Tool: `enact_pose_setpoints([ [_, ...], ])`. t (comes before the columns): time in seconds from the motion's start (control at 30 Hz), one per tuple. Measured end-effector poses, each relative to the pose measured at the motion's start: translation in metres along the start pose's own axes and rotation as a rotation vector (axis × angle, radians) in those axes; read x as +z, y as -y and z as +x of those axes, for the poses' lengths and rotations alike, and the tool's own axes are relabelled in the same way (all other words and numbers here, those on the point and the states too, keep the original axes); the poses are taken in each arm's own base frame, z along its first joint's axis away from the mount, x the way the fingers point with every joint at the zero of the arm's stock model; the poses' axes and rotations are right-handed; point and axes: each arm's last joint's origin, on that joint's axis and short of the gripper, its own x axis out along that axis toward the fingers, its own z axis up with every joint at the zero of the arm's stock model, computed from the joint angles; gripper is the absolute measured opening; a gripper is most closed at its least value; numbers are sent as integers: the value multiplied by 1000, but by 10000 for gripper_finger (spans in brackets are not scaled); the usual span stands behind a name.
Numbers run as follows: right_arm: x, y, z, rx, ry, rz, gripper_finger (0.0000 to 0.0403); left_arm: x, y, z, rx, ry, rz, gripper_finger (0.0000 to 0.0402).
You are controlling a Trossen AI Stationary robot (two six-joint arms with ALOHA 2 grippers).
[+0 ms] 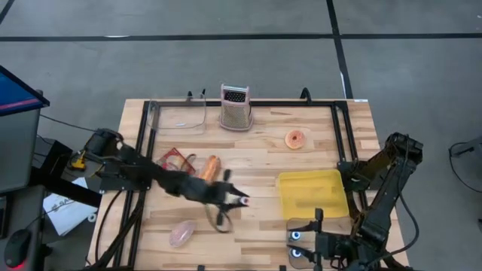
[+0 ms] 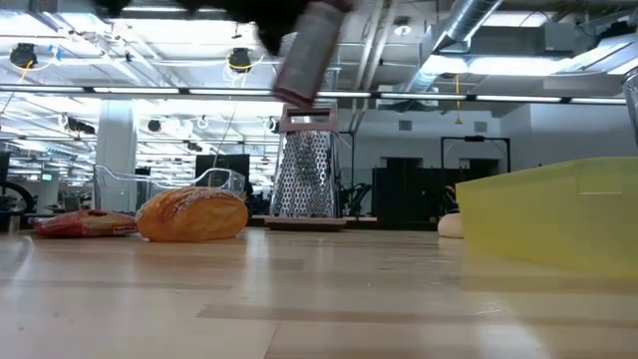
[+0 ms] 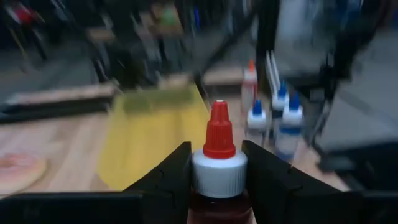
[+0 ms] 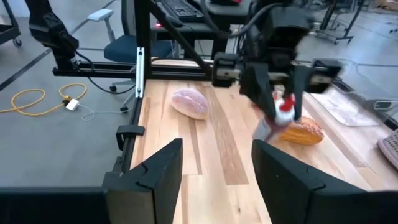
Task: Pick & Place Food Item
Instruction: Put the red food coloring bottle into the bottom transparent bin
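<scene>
Now the left gripper (image 1: 233, 200) is clenching one red-capped sauce bottle (image 3: 219, 163) above the wooden table (image 1: 256, 162); one bread loaf (image 1: 212, 167), one donut (image 1: 297, 138), one yellow bin (image 1: 312, 193) lying around; right gripper (image 4: 214, 171) waiting, jaws released.

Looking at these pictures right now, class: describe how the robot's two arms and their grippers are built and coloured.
Both arms are dark, jointed links with black cables along them. The left gripper has two black, angular, wedge-shaped fingers. The right gripper has the same matte black, blocky fingers. In the high view, the right gripper has small blue-and-white round bottle caps near it.
</scene>
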Motion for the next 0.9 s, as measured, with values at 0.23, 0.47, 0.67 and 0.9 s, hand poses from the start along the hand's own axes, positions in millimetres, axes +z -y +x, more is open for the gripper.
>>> enact_pose_setpoints([
  [0.23, 2, 5, 9, -34, -1, 6, 184, -53, -2, -47, 49, 265, -160, 114],
  [0.47, 6, 14, 24, -75, -11, -6, 184, -73, 10, -13, 57, 252, -133, 114],
  [0.67, 6, 16, 28, -57, -31, -7, 184, -77, 13, 17, 25, 262, -113, 114],
  [0.9, 5, 15, 27, -52, -33, -10, 184, -97, 18, 36, 21, 234, -140, 114],
])
